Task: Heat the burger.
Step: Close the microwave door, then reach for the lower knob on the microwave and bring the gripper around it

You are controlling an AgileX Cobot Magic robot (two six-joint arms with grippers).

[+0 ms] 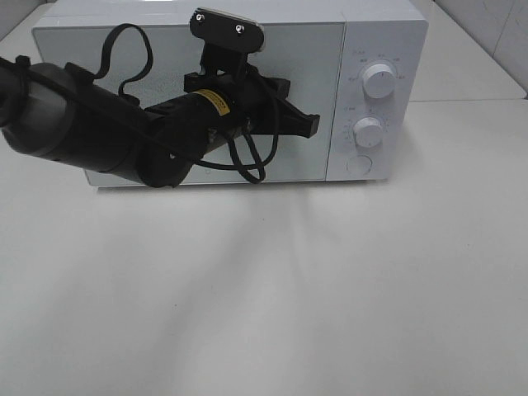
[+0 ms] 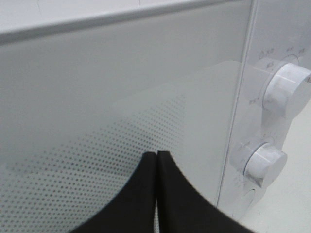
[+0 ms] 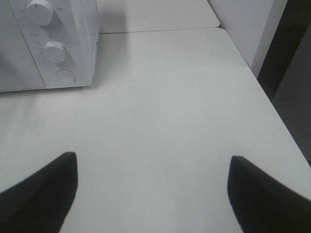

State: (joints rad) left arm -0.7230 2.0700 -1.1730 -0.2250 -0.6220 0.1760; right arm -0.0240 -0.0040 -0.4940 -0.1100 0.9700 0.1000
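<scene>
Burger: not in sight from any camera, so I cannot tell where it is.
Microwave: white, sitting at the back of the table, door flat shut, and the glass shows nothing of the inside.
Left gripper: right up at the door, jaws pressed together on nothing; the left wrist view has the two black fingertips meeting just short of the dotted glass, close to the door's edge beside the control panel.
Left arm: bulky and dark, slung across the front of the door, hiding much of it from the high camera, with a black cable looping above it.
Controls: upper knob, lower knob and a round button beneath them, all to the right of the gripper and untouched.
Right gripper: out of the high view; its own camera shows the jaws spread wide over bare tabletop, holding nothing, well away from the microwave's knob side.
Surroundings: pale plain surface behind.
</scene>
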